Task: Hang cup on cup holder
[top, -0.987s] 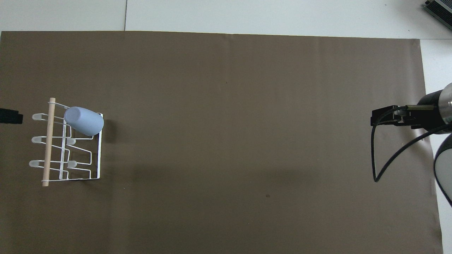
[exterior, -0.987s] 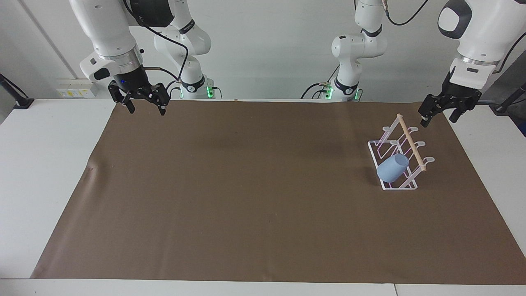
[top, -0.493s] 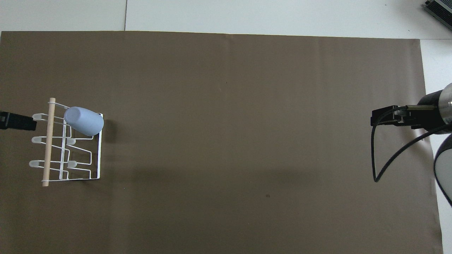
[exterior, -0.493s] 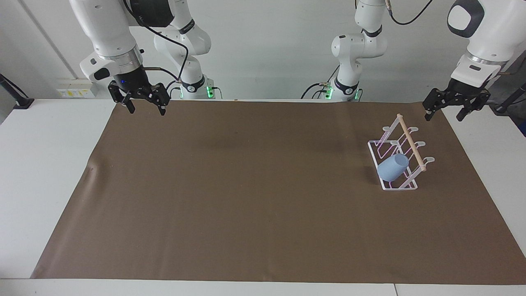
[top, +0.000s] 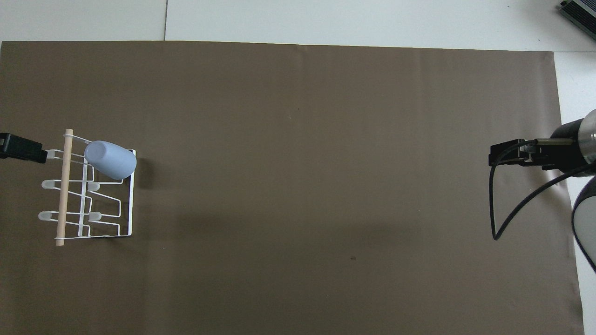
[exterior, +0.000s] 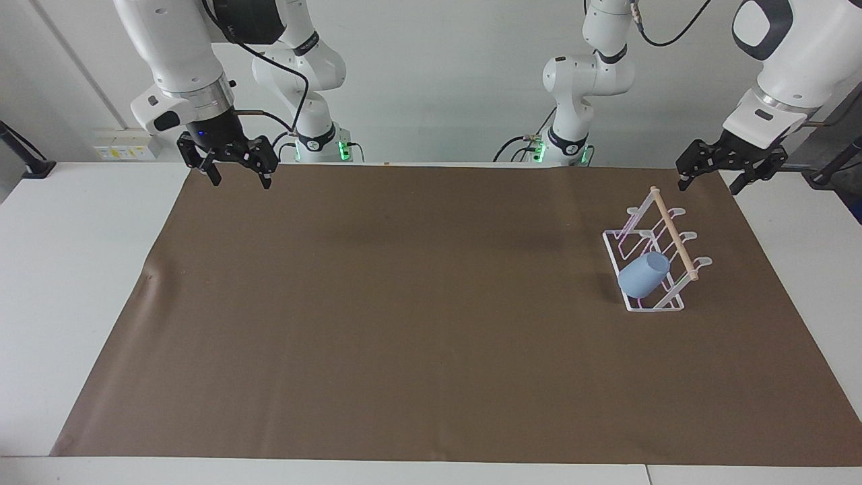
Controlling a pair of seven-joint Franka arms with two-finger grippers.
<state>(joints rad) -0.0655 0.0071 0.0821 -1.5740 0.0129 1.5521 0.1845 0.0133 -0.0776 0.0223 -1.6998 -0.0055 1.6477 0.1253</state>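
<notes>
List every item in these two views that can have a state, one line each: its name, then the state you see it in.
cup: hung on a prong of the cup holder, tilted, nothing gripping it.
cup holder: upright on the brown mat, toward the left arm's end of the table.
left gripper: jaws open, empty, raised clear of the cup holder.
right gripper: jaws open, empty, waiting over the mat's edge near its base.
brown mat: lying flat.

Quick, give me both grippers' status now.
Left gripper: open, empty, up above the brown mat's edge near the cup holder.
Right gripper: open, empty, waiting.
</notes>
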